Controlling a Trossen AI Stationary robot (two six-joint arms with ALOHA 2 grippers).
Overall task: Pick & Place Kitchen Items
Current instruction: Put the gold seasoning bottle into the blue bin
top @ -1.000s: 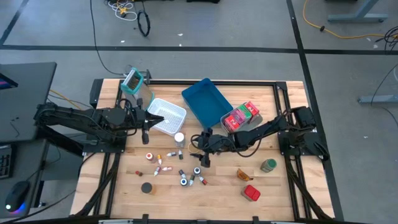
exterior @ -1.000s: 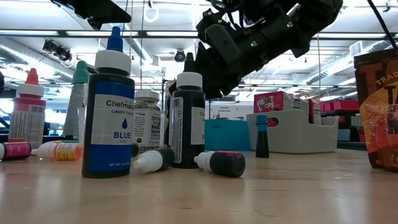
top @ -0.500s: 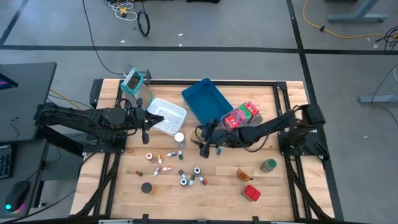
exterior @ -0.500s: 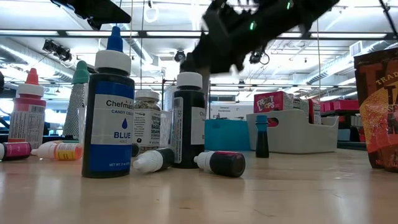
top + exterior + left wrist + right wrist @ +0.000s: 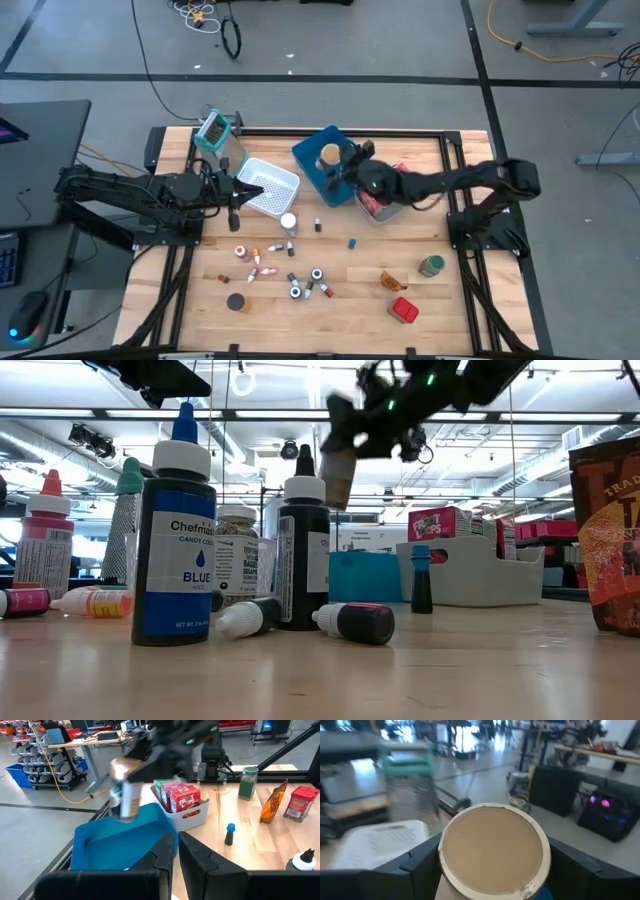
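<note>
- Over the blue tray [image 5: 318, 163], at the far middle of the table, our right gripper [image 5: 345, 168] carried a small jar with a tan lid [image 5: 327, 155], its fingers clasped wide round the jar's sides; the right wrist view showed that lid [image 5: 492, 849] square between the two fingers.
- Our left gripper [image 5: 236, 203] waited at the near left corner of the white mesh basket [image 5: 272, 184], fingers pressed together on nothing.
- We judged the task early: the jar hung above the tray and was not yet set down, and we could see nothing lying in the bare part of the tray.
- The grey bin [image 5: 392, 204] just right of the tray already held red and pink packets [image 5: 178, 799].
- Much was left on the table: a white-capped bottle [image 5: 288, 222], a scatter of thumb-sized bottles [image 5: 292, 280] nearer the front, a lone blue-capped one [image 5: 352, 242], a black-lidded piece [image 5: 235, 301], a green jar [image 5: 431, 265], an orange packet [image 5: 393, 282] and a red tin [image 5: 404, 311].
- Hard to make out: the jar blurred in the low and left wrist views, so we could not read its label.
- Our arm covered part of the tray and the bin's left edge, so what lay beneath it we could not tell.
</note>
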